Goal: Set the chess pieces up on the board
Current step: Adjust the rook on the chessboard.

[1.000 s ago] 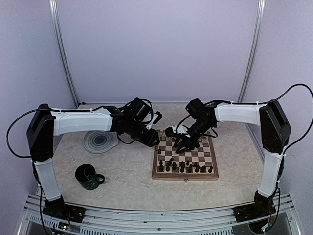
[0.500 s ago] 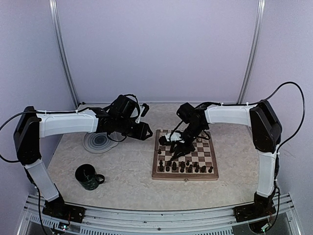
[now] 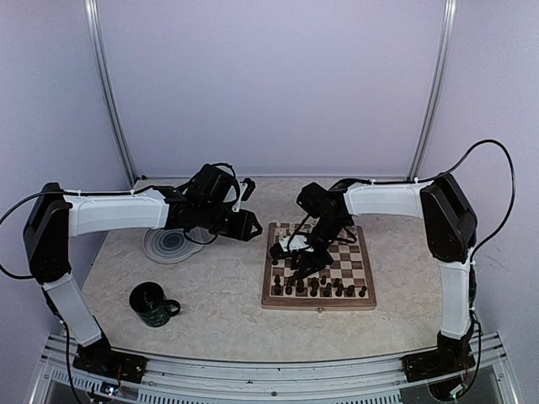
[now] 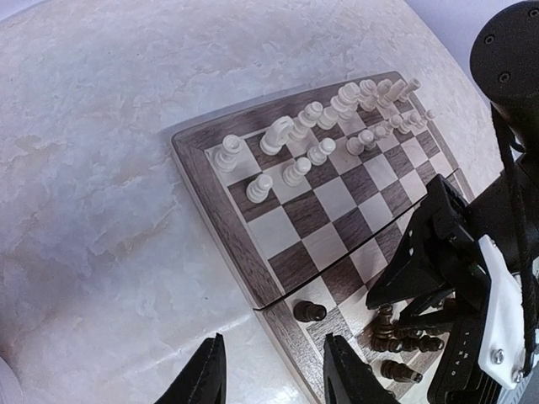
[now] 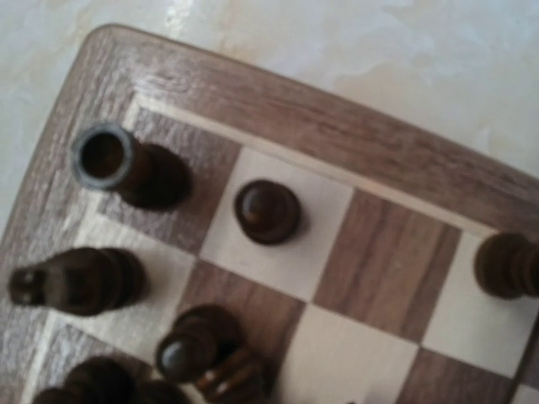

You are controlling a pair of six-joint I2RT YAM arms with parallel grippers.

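Checking both arms, we found the right gripper [image 3: 303,263] nearer, poised over a toppled dark piece [image 5: 76,282] on the board [image 3: 358,303]; its jaws were unreadable, the left gripper [image 4: 274,345] spread and empty.

Left arm [image 3: 118,215]: I'm reaching from my base at the near left. The lower link is leaning up and outward, and the white forearm is running roughly level toward the right. My left wrist [image 3: 215,195] is tipping down toward the middle. Left jaws are standing partly apart, the two fingers [image 4: 206,379] showing a clear gap with nothing in it.

Right arm [image 3: 383,200]: I'm rising from the near right base with the elbow high and the forearm stretching left. My right wrist [image 3: 318,206] is bending steeply down. Right jaws are pointing downward, with the fingers [image 4: 402,282] spread and gripping nothing.
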